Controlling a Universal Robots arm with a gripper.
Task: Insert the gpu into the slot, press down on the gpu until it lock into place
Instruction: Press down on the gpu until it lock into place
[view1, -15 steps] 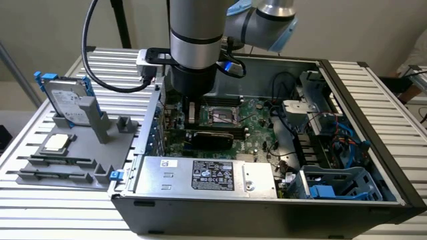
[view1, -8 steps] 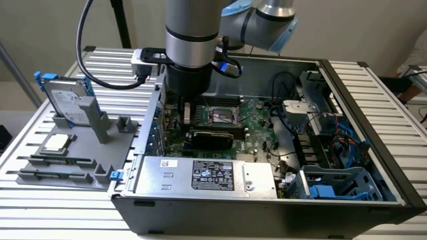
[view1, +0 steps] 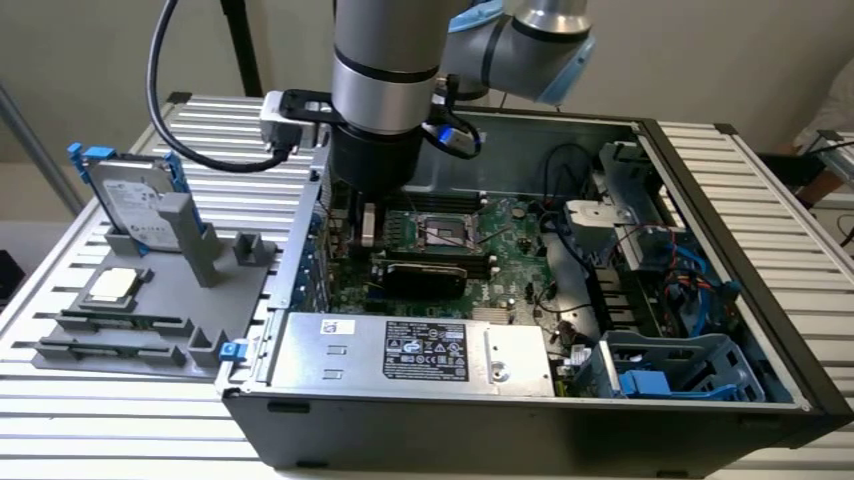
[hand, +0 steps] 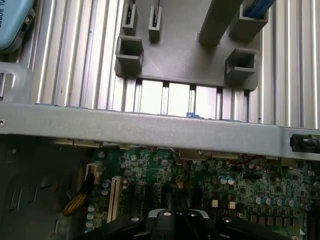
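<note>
The jaws are closed and sit low inside the open computer case, visible in the exterior view just below the end of the thick grey arm that comes straight down from twelve o'clock. In the wrist view a dark narrow shape stands right at the jaws' tips, over the green circuit board. I cannot tell whether this is the card or part of the jaws. Nothing can be seen gripped between them.

Just beside that shape, a white connector strip stands on the board, and a yellow cable bundle lies further off the same way. The grey metal case wall runs across just past the board.

In the exterior view, the arm meets the board at about nine o'clock from the square processor socket, close to the case wall on that side. A black block lies at six o'clock from the socket. The silver labelled power-supply box fills the near edge of the case at six o'clock, with a blue plastic cage at its three o'clock.

The case rests on a ribbed metal counter. Outside the case at nine o'clock, a grey parts holder carries an upright hard drive and a flat processor chip.
</note>
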